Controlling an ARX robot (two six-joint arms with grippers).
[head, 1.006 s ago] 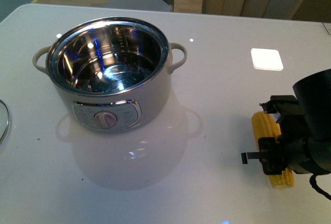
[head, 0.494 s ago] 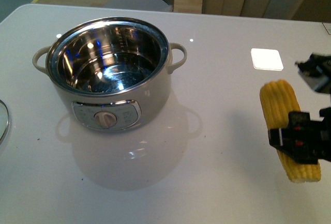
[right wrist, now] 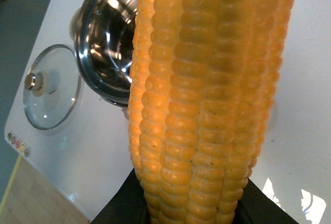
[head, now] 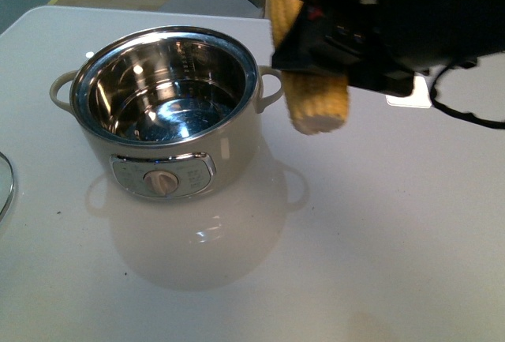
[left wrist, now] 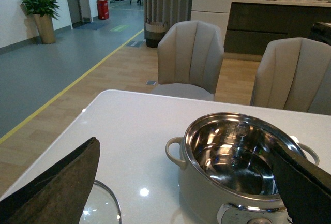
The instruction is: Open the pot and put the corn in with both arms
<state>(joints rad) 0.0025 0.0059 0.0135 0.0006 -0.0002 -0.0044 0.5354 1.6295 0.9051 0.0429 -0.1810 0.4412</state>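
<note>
The cream-white pot (head: 237, 133) stands uncovered at the table's left middle, and its steel bowl holds nothing. My right gripper (head: 319, 62) is shut on the yellow corn (head: 316, 105), which hangs in the air just right of the pot's right handle, blunt end down. In the right wrist view the corn (right wrist: 207, 105) fills the frame between the black fingers (right wrist: 119, 208), with the pot (right wrist: 103, 38) beyond it. My left gripper (left wrist: 184, 149) is open and holds nothing. Its fingers (left wrist: 57, 182) frame the pot (left wrist: 207, 198) from the left side.
A glass lid (right wrist: 51, 87) with a knob lies flat on the table left of the pot; its rim (head: 6, 188) shows at the front view's left edge. Chairs (left wrist: 189, 58) stand behind the table. A white square (head: 410, 99) marks the table's right side.
My right gripper has lifted the corn off the table at the right and carried it up and left, to beside the pot's right handle. The pot has not moved.
</note>
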